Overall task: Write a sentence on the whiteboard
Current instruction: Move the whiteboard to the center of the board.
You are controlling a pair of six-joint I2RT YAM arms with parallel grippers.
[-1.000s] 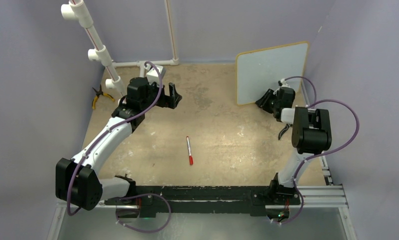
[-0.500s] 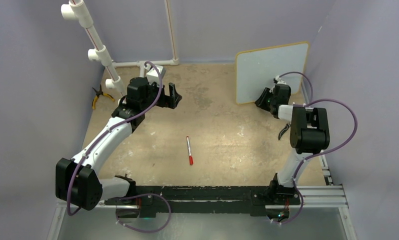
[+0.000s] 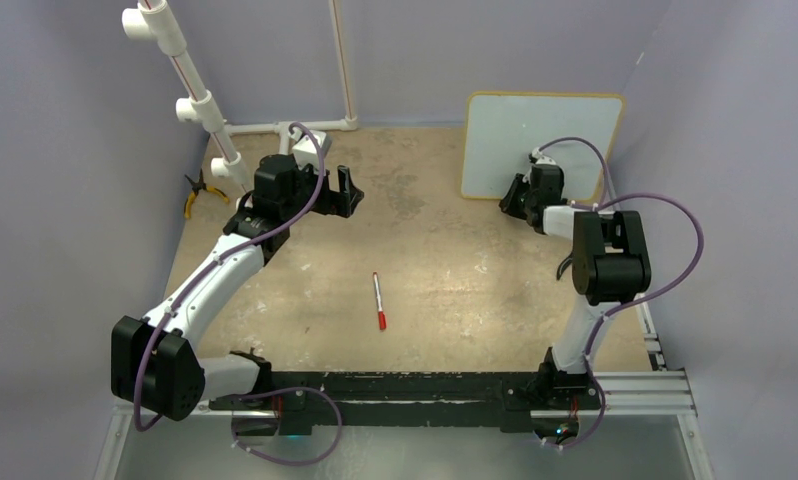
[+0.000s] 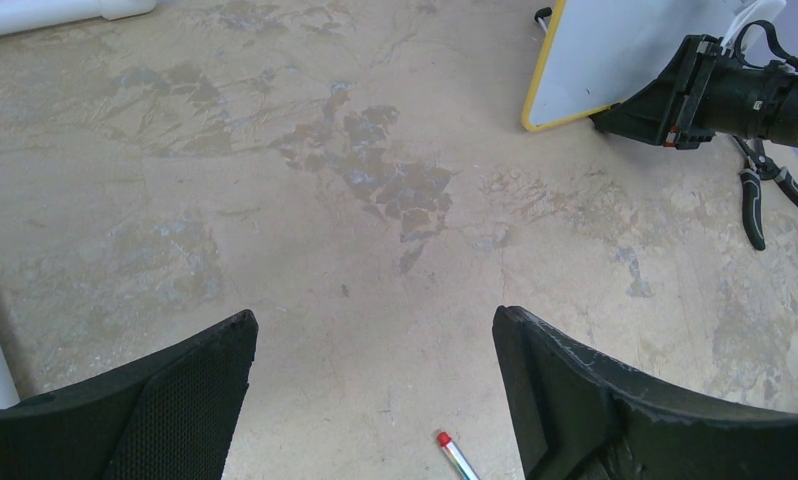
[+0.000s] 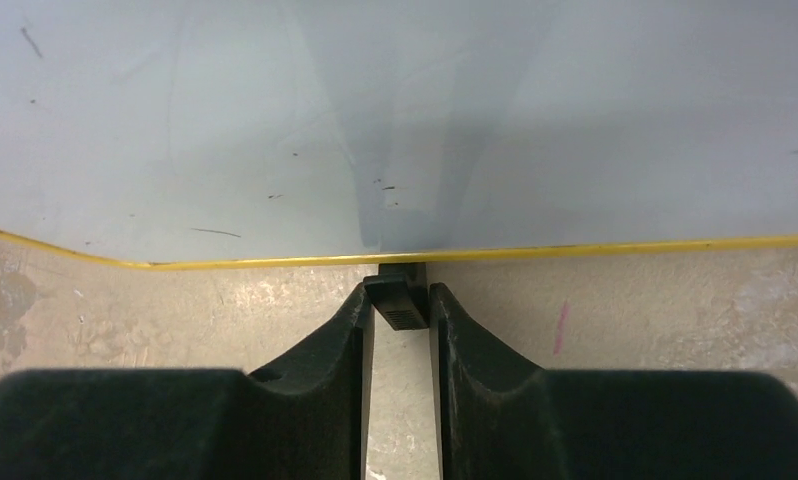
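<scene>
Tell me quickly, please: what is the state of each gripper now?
Left gripper: open, holding nothing.
Right gripper: closed on the black foot of the whiteboard.

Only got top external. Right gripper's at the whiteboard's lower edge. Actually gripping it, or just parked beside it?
Observer: Gripping. In the right wrist view the right gripper is shut on the black foot under the whiteboard's yellow bottom edge.
Operator: Any writing on the board?
Observer: None. Up close the white face shows only a few faint dark specks and scuffs.
Operator: Left gripper lined up with the marker?
Observer: Roughly. In the left wrist view the left gripper is open and empty. The marker's red end lies on the table, low in frame between the fingers.
</scene>
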